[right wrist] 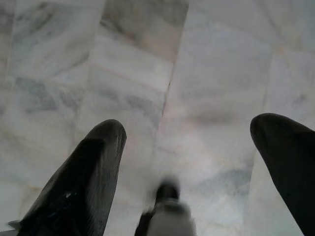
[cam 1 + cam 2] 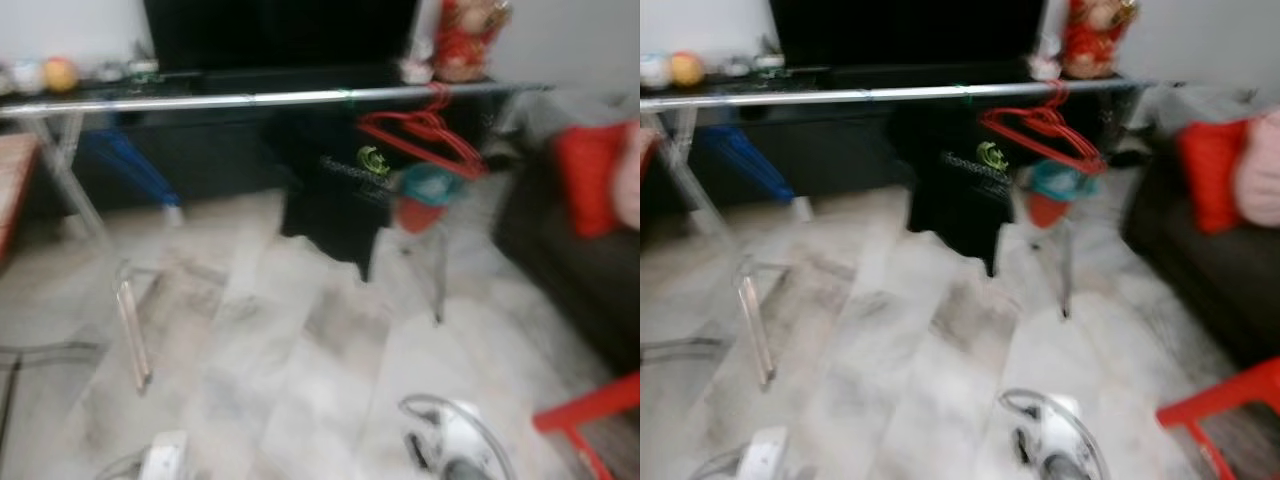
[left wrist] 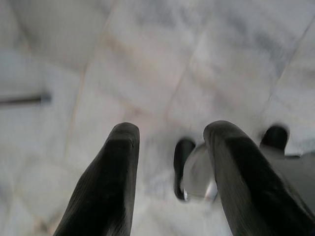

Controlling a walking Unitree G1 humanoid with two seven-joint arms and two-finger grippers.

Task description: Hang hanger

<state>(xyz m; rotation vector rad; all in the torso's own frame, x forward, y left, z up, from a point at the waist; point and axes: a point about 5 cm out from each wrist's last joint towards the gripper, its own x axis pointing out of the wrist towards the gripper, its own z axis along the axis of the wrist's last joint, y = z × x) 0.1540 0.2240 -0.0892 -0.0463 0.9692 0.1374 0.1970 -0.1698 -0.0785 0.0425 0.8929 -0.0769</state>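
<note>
A pale marble-tiled floor [image 2: 300, 370] stretches ahead to a dark TV unit [image 2: 280, 40] against the far wall, the head views blurred. Across the room in front of that unit runs a silver clothes rail [image 2: 200, 101] on slanted legs. The red hangers [image 2: 425, 135] are hooked over the rail toward its right end, bunched together and tilted, with a black T-shirt [image 2: 335, 205] bearing a green logo hanging just beside them on the left and a teal-and-red item [image 2: 428, 195] below them. A dark sofa with a red cushion [image 2: 585, 180] stands at the right, and a red frame [image 2: 590, 415] juts in at the lower right corner. Both arms hang low at the bottom edge of the head views, well apart from the rail. The left gripper [image 3: 170, 147] points down at the tiles, its two black fingers spread with nothing between them. The right gripper [image 1: 189, 142] likewise points at the floor, fingers wide apart and holding nothing.
</note>
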